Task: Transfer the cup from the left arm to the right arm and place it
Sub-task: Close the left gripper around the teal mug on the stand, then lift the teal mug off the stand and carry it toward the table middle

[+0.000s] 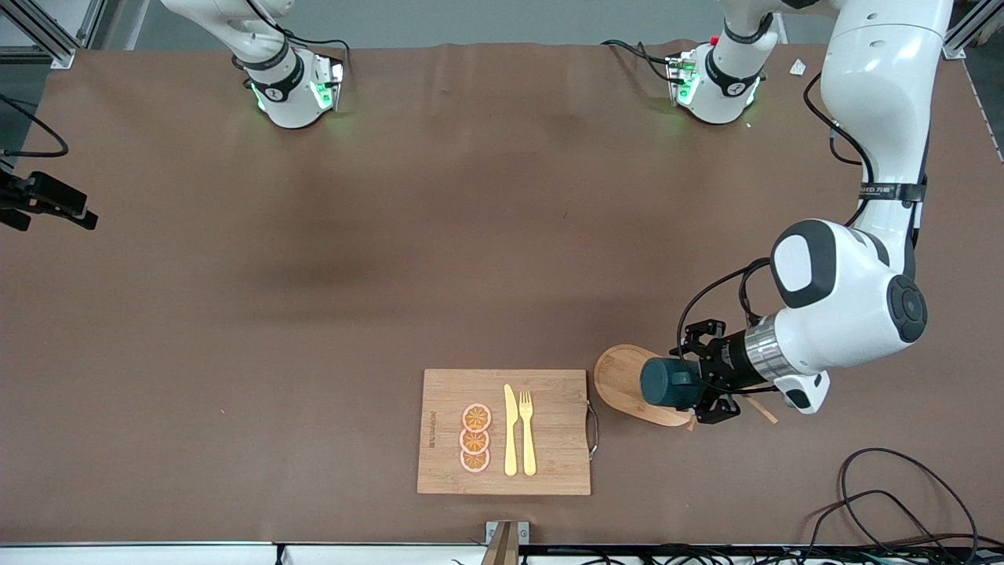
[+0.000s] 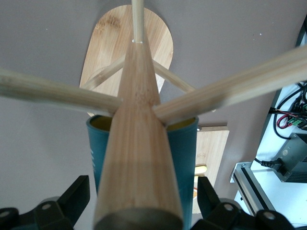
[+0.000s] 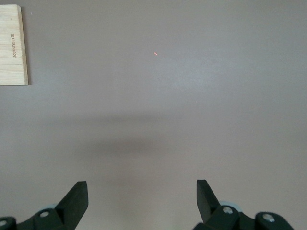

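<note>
The cup (image 1: 667, 382) hangs on a wooden rack (image 1: 627, 384) near the desk's front edge, about to be grasped by the left end effector (image 1: 694, 386) for lifting; the right end effector (image 3: 142, 201) waits, released.

Cutting board (image 1: 502, 431): small dark imprint along one edge, too small to read. Left arm (image 1: 886, 191) band lettering: unreadable.

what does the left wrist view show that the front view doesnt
Only the left wrist view: a wooden stand's post and pegs up close, running over the cup, and the cup's yellowish rim between the left claw's fingers.

Only the front view: both arm bases, the whole cutting board with knife, fork and orange slices.

Both: the cup at the left claw, over the oval wooden base.
</note>
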